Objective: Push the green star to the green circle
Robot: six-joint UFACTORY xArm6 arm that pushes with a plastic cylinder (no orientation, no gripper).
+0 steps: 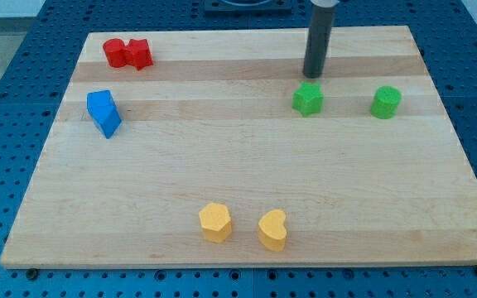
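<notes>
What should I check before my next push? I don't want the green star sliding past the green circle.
1. My tip in view: ok, just above the green star.
2. Tip on the star's far side from the green circle: not ok, it sits toward the view's top, not the left.
3. Path from star to circle free of blocks: ok.
4. Star already touching the circle: not ok, a gap remains.
5. Tip touching the star: cannot tell.
</notes>
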